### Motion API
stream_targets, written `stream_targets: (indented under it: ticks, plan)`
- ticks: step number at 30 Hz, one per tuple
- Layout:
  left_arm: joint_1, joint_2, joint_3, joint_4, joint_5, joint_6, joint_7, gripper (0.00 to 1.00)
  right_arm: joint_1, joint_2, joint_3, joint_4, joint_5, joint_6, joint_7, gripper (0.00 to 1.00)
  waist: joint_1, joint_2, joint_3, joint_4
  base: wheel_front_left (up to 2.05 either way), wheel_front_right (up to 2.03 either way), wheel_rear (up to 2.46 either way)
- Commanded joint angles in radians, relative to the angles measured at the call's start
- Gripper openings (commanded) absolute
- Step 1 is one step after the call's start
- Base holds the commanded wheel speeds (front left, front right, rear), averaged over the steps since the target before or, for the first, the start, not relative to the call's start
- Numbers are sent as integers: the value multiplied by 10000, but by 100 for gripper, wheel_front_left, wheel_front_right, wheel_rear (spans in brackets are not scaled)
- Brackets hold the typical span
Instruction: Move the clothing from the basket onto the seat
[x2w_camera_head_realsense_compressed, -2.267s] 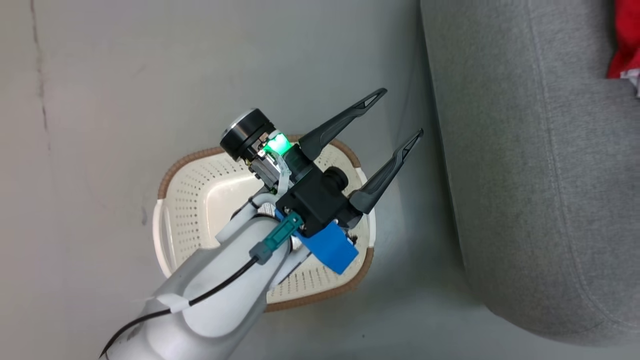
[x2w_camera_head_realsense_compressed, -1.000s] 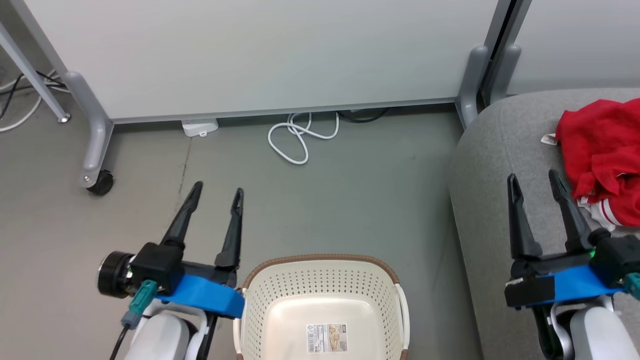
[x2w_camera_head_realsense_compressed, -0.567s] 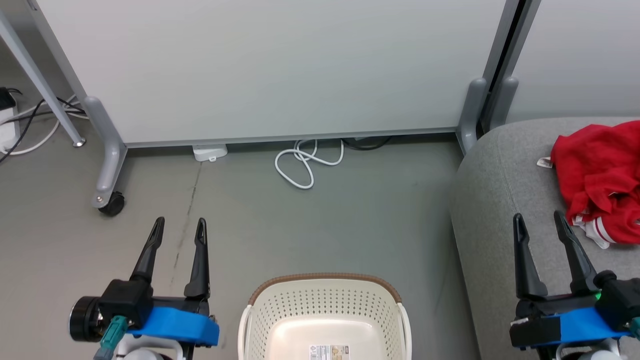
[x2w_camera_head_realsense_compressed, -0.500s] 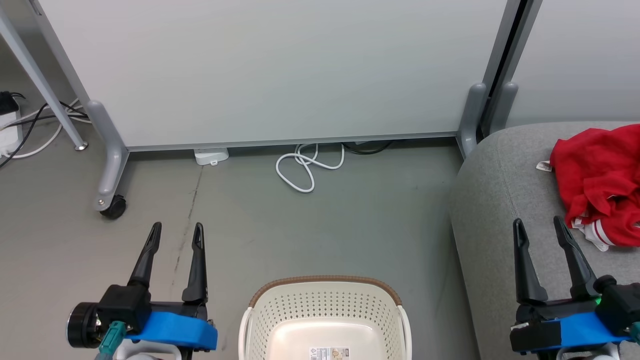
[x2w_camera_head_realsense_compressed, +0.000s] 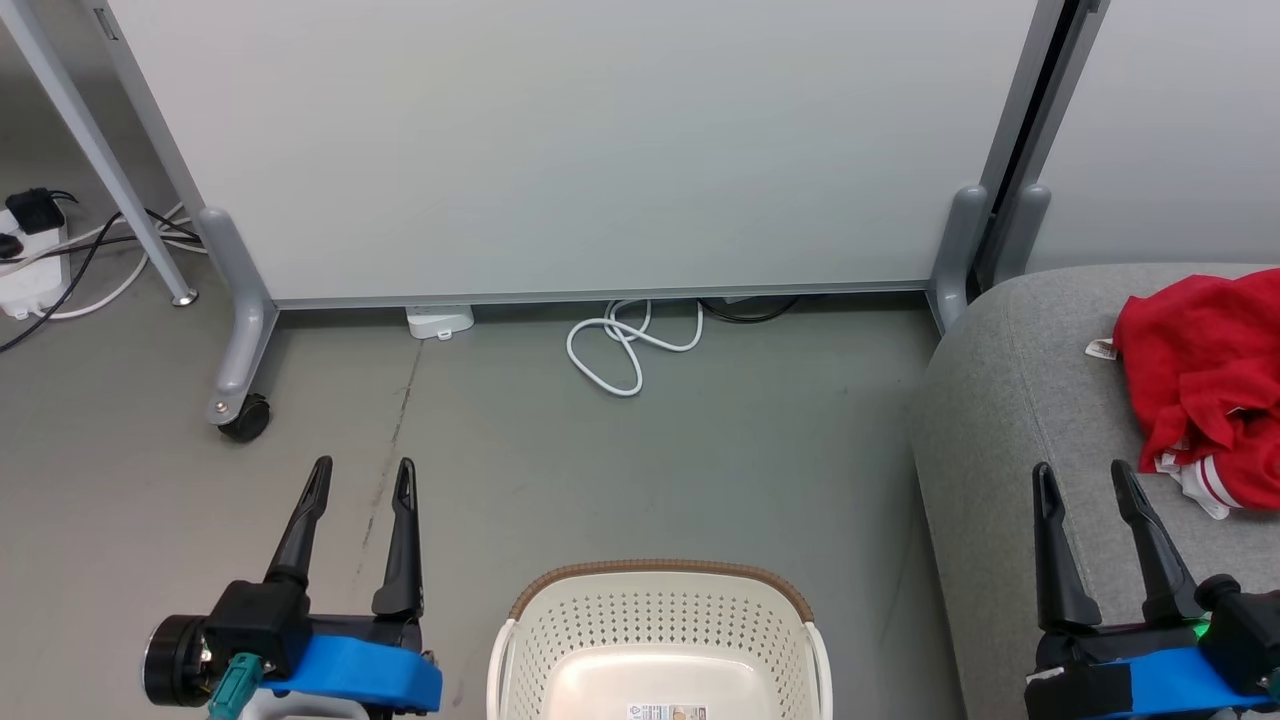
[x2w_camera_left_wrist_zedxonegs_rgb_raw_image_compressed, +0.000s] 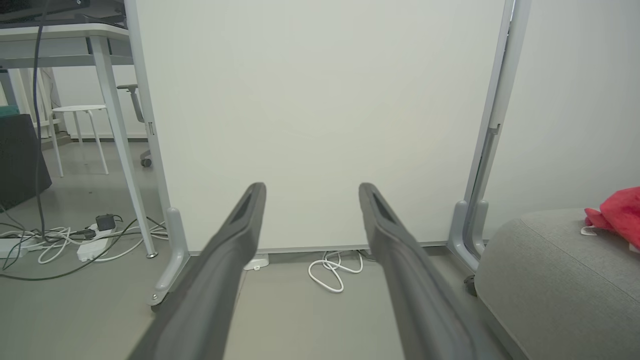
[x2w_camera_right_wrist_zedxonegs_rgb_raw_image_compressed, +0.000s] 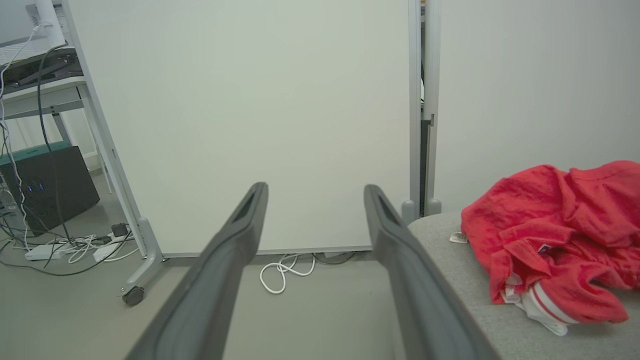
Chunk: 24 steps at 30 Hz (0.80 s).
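While left tool (x2w_camera_head_realsense_compressed: 363, 465) and right tool (x2w_camera_head_realsense_compressed: 1081, 467) gape empty | one basket (x2w_camera_head_realsense_compressed: 660, 568) | one clothing (x2w_camera_head_realsense_compressed: 1200, 380) heap on seat (x2w_camera_head_realsense_compressed: 1010, 400)

Even diffuse light, soft faint shadows, sharp; wrist views edge-distorted.

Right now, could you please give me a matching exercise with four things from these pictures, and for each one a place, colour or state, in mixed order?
Column one:
1. clothing
2. basket
3. white cable
4. left tool

Column two:
A. coiled on the floor
B. open, holding nothing
C. lying on the grey seat
D. cream-white with a brown rim

Pairs: 1-C, 2-D, 3-A, 4-B
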Motion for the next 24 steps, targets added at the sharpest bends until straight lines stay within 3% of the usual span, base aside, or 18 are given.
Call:
stream_targets:
  ticks: [1,3,4,9,24]
  plan:
    - [99,-20,72,61,59,-22,-26,100,126,16,-2,25,63,1,-2,100,1,-1,-6,-1,0,0,0]
    - [91,-40,113,106,91,-76,-26,100,120,15,10,31,73,1,-2,100,1,-1,-13,-4,0,0,0]
    - [24,-55,65,95,28,-41,1,0,-1,2,13,15,7,0,0,0,1,-1,-14,-4,0,0,0]
    - [290,-138,46,489,-113,-60,105,0,18,44,23,456,119,0,47,0,1,-1,-17,-9,0,0,0]
    - [68,-213,503,498,-2978,-173,843,0,-283,34,-48,718,2952,0,792,0,1,-1,2,-163,0,0,0]
